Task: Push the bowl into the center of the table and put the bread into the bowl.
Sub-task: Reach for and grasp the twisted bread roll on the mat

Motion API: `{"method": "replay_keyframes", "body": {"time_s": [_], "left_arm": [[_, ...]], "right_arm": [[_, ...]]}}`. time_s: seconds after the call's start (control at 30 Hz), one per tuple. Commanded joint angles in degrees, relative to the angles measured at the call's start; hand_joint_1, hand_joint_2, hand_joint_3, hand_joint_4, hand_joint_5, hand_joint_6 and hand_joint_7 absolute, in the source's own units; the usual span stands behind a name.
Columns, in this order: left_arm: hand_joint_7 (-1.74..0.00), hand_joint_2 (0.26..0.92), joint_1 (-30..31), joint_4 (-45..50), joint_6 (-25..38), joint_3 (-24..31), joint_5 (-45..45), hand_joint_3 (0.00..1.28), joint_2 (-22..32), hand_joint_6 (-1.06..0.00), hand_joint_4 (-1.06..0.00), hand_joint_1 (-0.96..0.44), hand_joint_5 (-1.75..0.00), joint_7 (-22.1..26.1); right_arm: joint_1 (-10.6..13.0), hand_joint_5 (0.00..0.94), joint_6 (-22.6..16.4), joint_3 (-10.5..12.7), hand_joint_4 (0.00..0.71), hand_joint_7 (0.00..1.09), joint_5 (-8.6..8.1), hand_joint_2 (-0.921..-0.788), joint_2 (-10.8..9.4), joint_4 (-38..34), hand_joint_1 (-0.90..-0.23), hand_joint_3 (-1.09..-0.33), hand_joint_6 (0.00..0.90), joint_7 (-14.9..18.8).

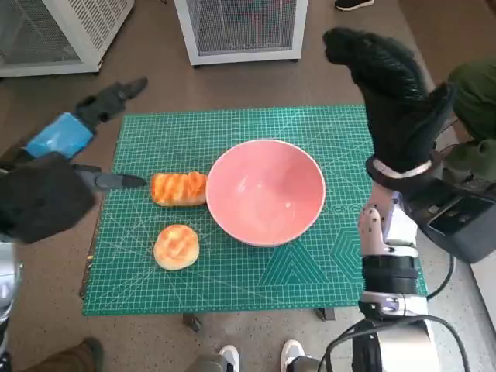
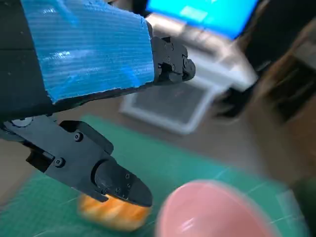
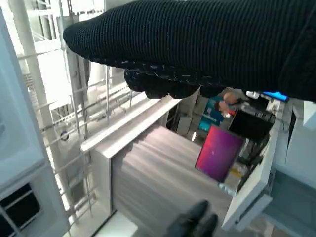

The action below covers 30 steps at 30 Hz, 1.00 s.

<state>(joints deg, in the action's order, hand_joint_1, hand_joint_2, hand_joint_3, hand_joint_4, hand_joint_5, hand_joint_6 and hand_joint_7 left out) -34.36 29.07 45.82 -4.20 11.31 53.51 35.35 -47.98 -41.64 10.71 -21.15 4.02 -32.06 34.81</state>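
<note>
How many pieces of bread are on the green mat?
2. A long bread lies against the pink bowl, on its left. A round bread lies nearer the robot, apart from the bowl. None seems hidden.

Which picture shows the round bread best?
The head view. There the round bread lies whole on the green mat, near the pink bowl. The left wrist view shows only the striped bread, blurred, not the round one. The right wrist view points away from the table.
</note>
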Motion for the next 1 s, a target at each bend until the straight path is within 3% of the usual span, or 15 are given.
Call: {"method": "replay_keyframes", "body": {"time_s": [0.03, 0.5, 1.0], "left_arm": [[-0.08, 0.677, -4.18, 1.09, 4.53, -6.06, 3.2, 0.01, 1.29, -0.23, -0.08, -0.13, -0.01, 2.35], [-0.05, 0.682, -8.65, -5.59, 9.69, -17.96, 9.71, 0.01, -0.69, -0.25, -0.09, -0.17, 0.0, 5.26], [-0.03, 0.682, -9.7, -17.68, 4.63, -23.42, 14.11, 0.01, -5.01, -0.27, -0.1, -0.2, 0.0, 5.74]], "right_arm": [[1.96, 0.0, 1.32, -0.35, 0.298, 0.28, -0.35, -0.921, 0.02, 0.64, -0.675, -0.713, 0.297, -0.44], [2.25, 0.001, 1.62, -0.61, 0.299, 0.29, -0.34, -0.921, -0.09, 1.3, -0.675, -0.712, 0.289, -0.76], [2.95, 0.001, 1.99, -0.91, 0.3, 0.3, -0.69, -0.921, -0.38, 1.81, -0.68, -0.712, 0.282, -0.96]]}}
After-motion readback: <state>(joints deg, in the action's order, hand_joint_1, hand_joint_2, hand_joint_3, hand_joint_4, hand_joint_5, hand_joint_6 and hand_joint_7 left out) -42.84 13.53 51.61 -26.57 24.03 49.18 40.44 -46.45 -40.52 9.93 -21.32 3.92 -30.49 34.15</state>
